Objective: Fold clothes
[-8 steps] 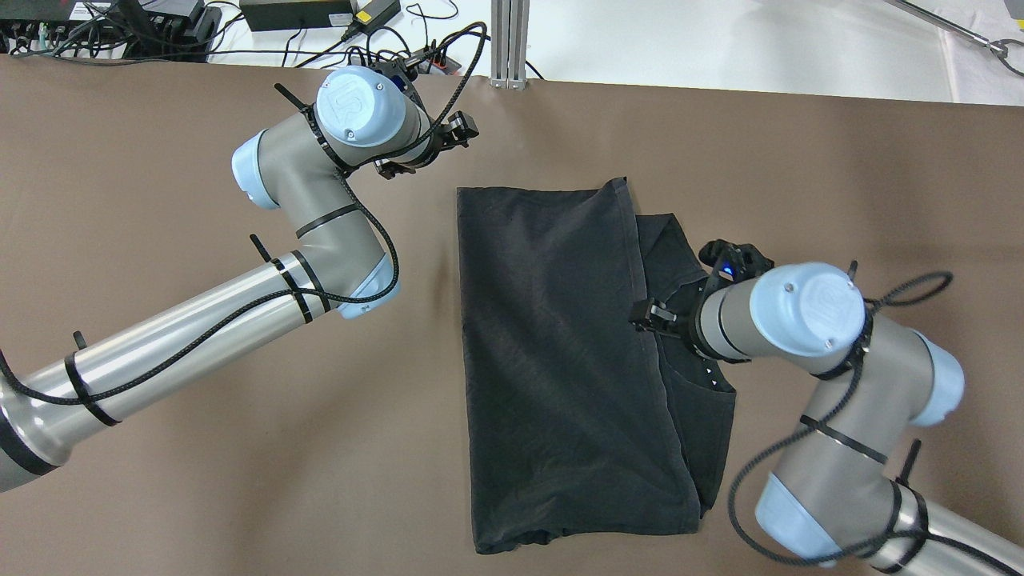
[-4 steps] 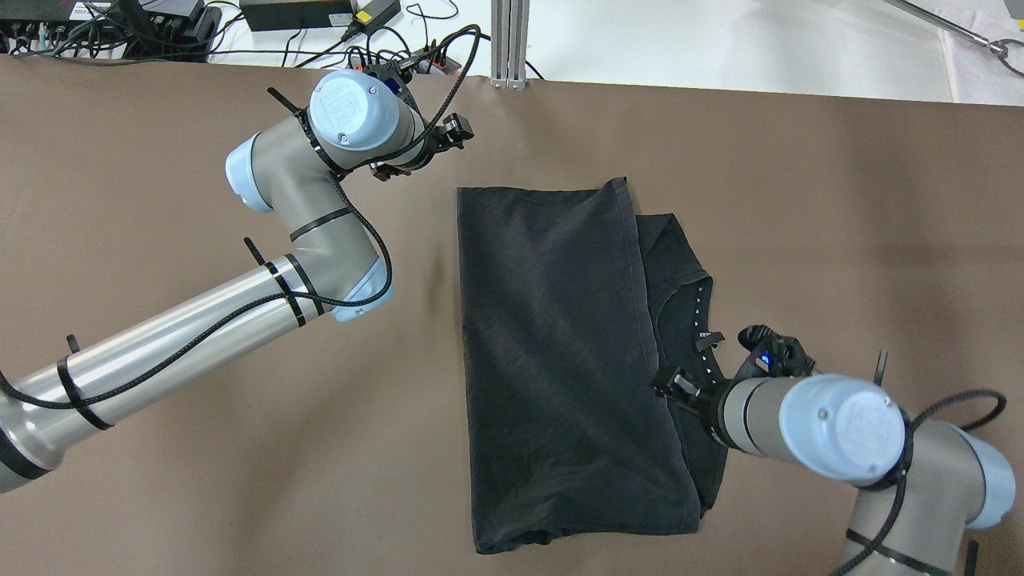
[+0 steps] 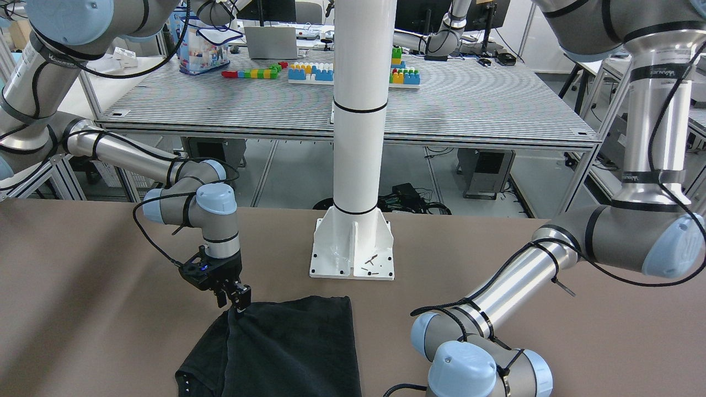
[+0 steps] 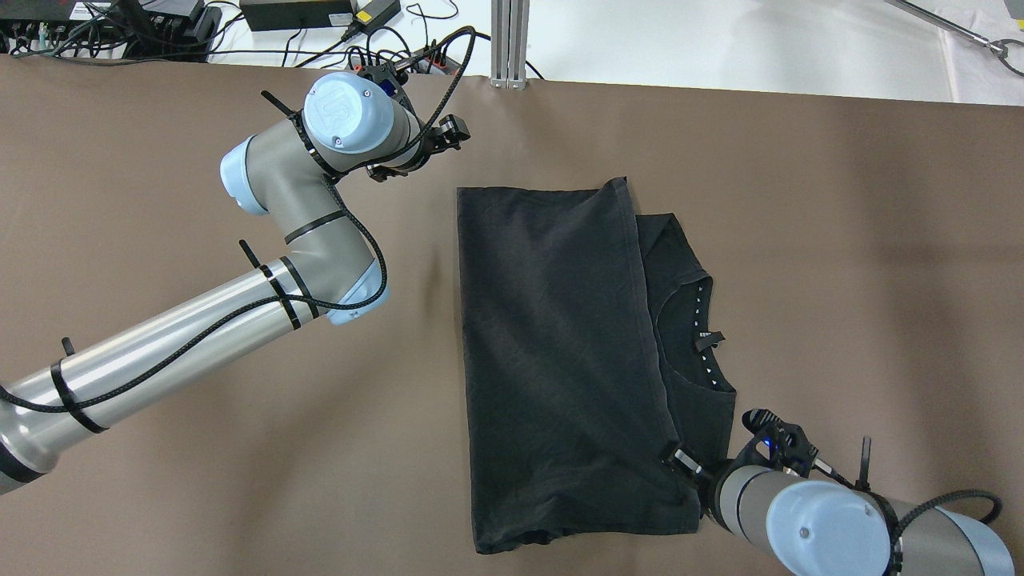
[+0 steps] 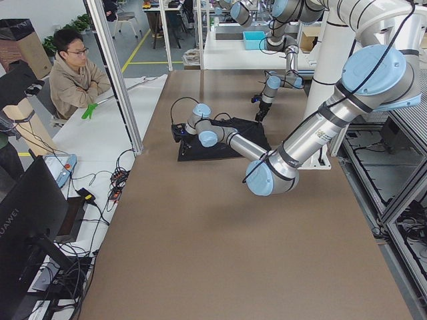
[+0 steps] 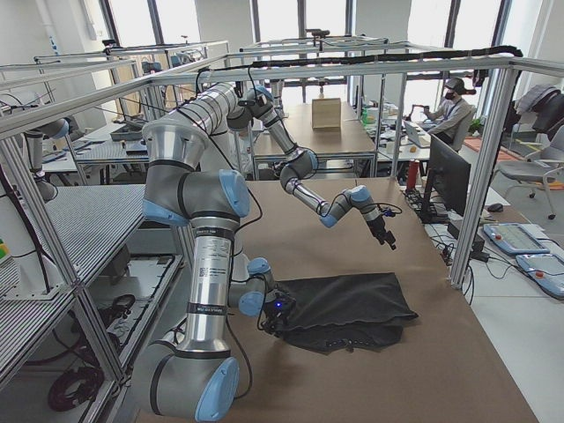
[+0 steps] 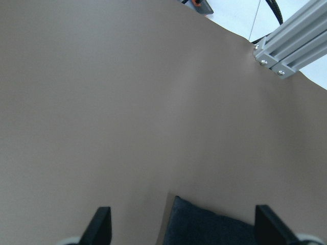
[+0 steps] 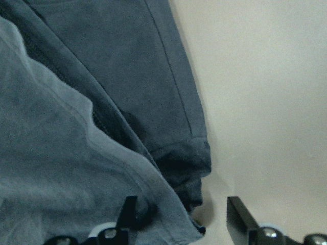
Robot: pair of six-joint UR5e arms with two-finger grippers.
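Clothes lie flat mid-surface, folded once. The long axis runs from the robot's near edge toward the far edge. The top layer covers the robot's-left part, and the collar strip is exposed on the robot's right. The right claw is down at the near right corner, right at the top layer's hem where it meets the lower layer. In the right wrist view its fingers stand well apart with that bunched corner between them, so it is wide and grips nothing as far as I can see. Whether a finger touches the cloth is unclear. The left claw is beside the far left corner, off the cloth. It is also wide, with nothing in it, and the left wrist view shows only the tip of that corner low between its fingers. The two claws therefore sit at diagonal corners, the right one nearer and practically on the cloth. My judgement is that the next fold goes across the long axis. The right claw would then need its near corner pinched first, with the cloth stretching away from it toward the far edge.
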